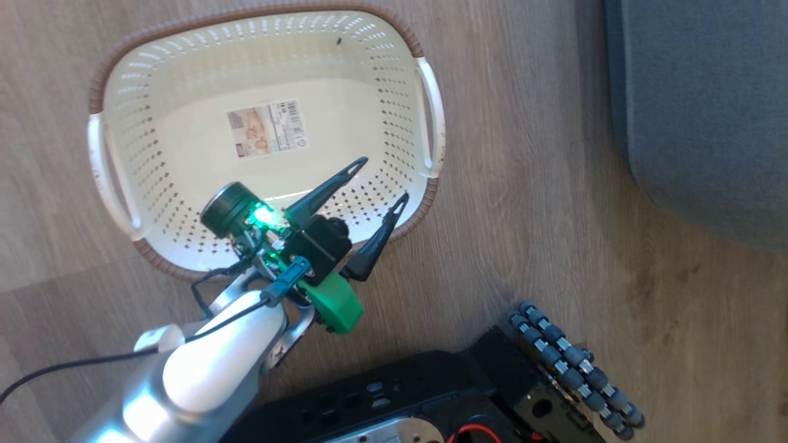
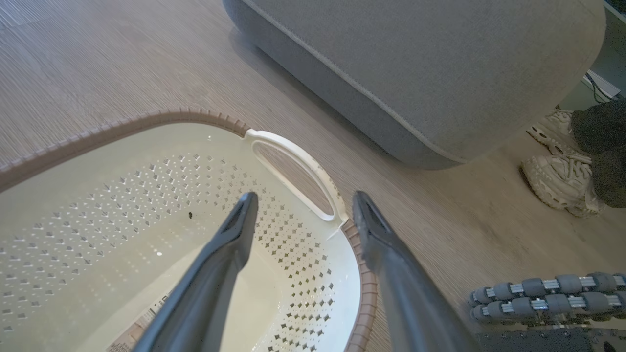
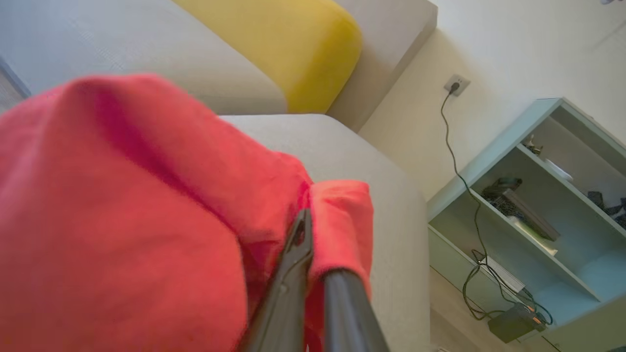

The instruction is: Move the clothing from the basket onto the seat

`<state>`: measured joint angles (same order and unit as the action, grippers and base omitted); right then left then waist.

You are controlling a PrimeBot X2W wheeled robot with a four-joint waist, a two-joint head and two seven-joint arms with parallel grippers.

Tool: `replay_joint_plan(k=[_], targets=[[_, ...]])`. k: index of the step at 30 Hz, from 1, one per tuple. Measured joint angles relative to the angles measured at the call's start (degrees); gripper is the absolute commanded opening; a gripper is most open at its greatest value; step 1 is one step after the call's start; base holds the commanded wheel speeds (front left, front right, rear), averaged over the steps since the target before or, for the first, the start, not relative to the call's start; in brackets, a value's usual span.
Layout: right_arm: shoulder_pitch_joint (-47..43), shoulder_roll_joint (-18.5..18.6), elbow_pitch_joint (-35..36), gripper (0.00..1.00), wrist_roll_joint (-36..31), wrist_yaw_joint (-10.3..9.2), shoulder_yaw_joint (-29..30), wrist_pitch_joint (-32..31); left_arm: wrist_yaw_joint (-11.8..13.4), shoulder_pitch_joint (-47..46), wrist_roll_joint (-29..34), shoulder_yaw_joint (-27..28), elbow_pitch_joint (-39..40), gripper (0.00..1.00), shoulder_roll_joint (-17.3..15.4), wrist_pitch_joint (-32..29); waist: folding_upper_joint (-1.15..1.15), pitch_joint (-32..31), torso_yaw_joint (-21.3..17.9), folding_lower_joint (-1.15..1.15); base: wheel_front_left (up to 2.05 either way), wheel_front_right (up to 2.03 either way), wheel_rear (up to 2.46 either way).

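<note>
Wood-grain floor [image 1: 523, 184] carries the basket [image 1: 154, 123], which is bare down to its sticker, so the clothing [image 3: 122, 220] is out: it hangs as a red bunch from the right fingers [image 3: 293, 274], clenched on a fold near its edge, with the grey seat [image 3: 381, 195] behind it. I cannot tell whether the cloth touches the cushion. The thin pinch could slip, and letting go near the seat's rounded corner could send the bundle sliding to the floor. The left fingers [image 1: 329, 186] are spread and empty over the basket's near rim; a careless swing could knock it. A yellow cushion [image 3: 293, 44] sits further back on the seat, a shelf [image 3: 538, 195] with a trailing cable [image 3: 455, 146] stands beside it, and a person's shoes [image 2: 557, 181] wait near the corner
</note>
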<state>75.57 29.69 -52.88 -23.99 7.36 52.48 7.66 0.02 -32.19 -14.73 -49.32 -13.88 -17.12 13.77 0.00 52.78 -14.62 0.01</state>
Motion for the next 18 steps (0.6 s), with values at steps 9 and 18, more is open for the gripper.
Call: replay_joint_plan(k=[9,18], targets=[[-3.0,3.3,-7.5,1.00,-0.7,0.00,-7.7,6.2,-1.1,-2.0,-0.5,0.4,-2.9,1.00,3.4,0.9,0.00,-3.7,2.2,0.00,0.00,0.00,0.00],[-10.7,5.1,-7.1,1.00,10.3,0.00,-21.5,6.7,-3.6,-1.4,-0.3,3.2,-3.1,1.00,7.8,0.9,0.01,-10.9,4.1,-0.01,0.00,0.00,0.00]])
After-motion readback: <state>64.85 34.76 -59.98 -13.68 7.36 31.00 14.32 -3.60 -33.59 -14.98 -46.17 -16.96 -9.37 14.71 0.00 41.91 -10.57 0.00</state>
